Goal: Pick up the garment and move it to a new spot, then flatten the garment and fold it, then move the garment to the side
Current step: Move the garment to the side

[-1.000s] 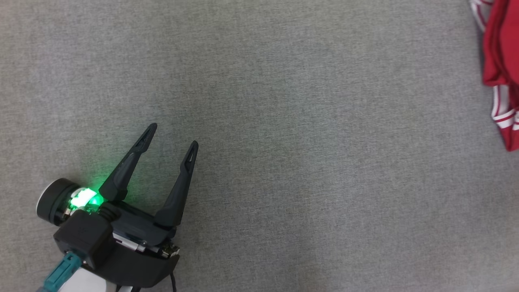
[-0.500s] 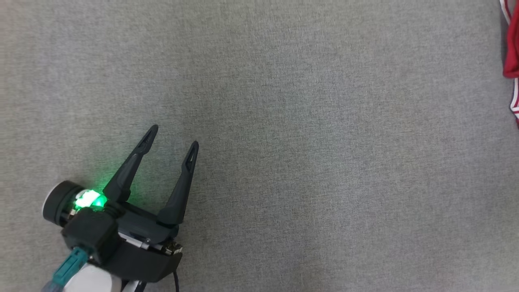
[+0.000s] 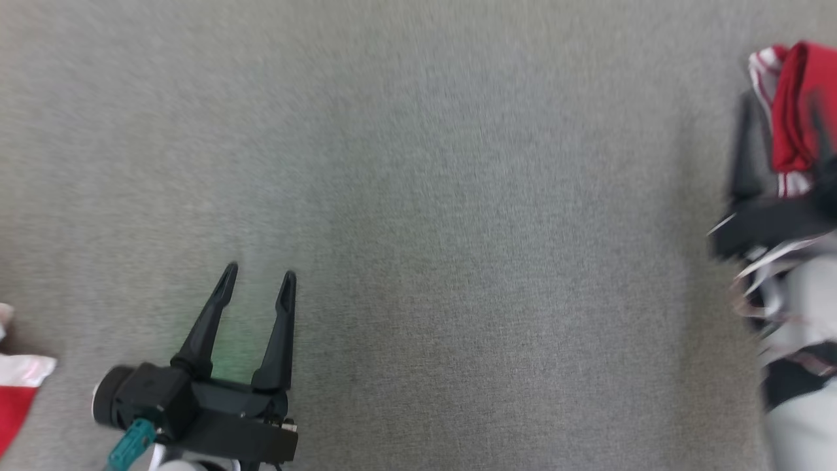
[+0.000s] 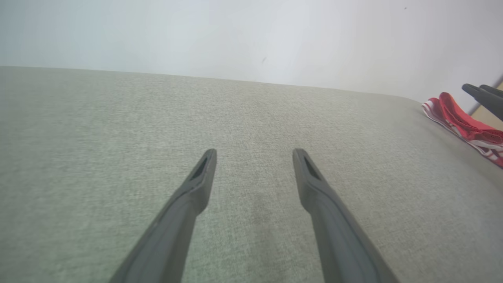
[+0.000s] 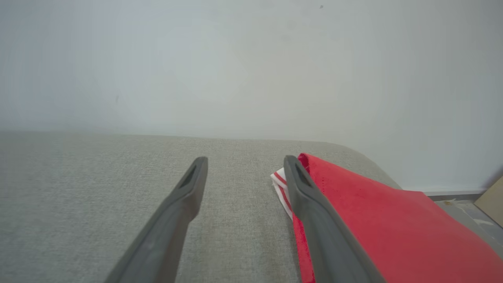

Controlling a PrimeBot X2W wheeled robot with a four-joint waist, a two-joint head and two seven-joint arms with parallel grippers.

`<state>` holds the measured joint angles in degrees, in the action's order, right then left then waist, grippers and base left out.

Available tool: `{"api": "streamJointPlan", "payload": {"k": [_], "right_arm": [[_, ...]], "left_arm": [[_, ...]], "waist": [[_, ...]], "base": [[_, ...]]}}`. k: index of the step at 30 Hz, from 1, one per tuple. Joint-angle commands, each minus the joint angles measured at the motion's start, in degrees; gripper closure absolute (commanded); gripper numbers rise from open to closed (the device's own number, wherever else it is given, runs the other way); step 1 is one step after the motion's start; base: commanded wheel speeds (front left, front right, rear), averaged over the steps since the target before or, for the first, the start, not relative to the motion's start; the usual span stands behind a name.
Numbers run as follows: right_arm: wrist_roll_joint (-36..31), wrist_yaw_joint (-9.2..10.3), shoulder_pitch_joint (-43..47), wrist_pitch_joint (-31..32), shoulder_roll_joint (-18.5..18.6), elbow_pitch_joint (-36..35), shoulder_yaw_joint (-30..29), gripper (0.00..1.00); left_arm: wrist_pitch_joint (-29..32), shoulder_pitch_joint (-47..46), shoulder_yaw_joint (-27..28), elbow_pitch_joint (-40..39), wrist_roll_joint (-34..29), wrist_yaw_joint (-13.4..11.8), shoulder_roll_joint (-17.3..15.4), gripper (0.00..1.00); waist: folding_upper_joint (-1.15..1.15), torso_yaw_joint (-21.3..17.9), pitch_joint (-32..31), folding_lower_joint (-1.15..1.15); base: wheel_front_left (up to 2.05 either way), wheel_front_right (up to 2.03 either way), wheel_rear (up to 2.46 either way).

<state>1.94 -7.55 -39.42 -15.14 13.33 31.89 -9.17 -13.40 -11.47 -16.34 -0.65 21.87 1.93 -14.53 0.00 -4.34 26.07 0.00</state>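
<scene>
The red garment (image 5: 373, 220) with white stripes lies folded at the far right side of the grey worktop (image 3: 418, 196), close to its rounded corner. The right tool (image 5: 245, 160) is just beside it. Its two dark fingers are spread wide apart and hold nothing. One finger (image 5: 314, 220) is in front of the garment's edge, and bare worktop shows between the two. The left tool (image 3: 258, 273) is well apart from the garment, low over the near left part of the worktop. It is wide open too and holds nothing. Another bit of red and white cloth (image 3: 16, 386) peeks in at the left edge. A white wall (image 4: 251, 35) stands behind the worktop.
</scene>
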Motion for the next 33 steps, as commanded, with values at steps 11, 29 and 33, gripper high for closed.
{"api": "streamJointPlan", "payload": {"k": [11, 29, 33], "right_arm": [[5.8, 0.14, 13.2, 0.0, -5.3, -9.4, 12.4, 0.0], [5.6, 0.14, 38.3, 0.0, -9.5, -30.5, 11.9, 0.0], [4.2, 0.14, 42.3, 0.0, -9.9, -32.1, 11.3, 0.0]], "left_arm": [[-1.6, 5.6, 3.1, 3.7, 0.4, -3.6, 3.1, 0.0], [-1.8, 16.9, 9.3, -0.6, -6.7, -0.4, 8.6, 0.0], [-1.8, 19.3, 10.6, -1.7, -9.9, 1.1, 9.7, 0.0]], "waist": [[0.0, 4.0, -14.9, 0.0], [0.0, 4.5, -27.1, 0.0], [0.0, 4.0, -28.5, 0.0]], "base": [[0.0, 0.0, 0.0], [0.0, 0.0, 0.0], [0.0, 0.0, 0.0]]}}
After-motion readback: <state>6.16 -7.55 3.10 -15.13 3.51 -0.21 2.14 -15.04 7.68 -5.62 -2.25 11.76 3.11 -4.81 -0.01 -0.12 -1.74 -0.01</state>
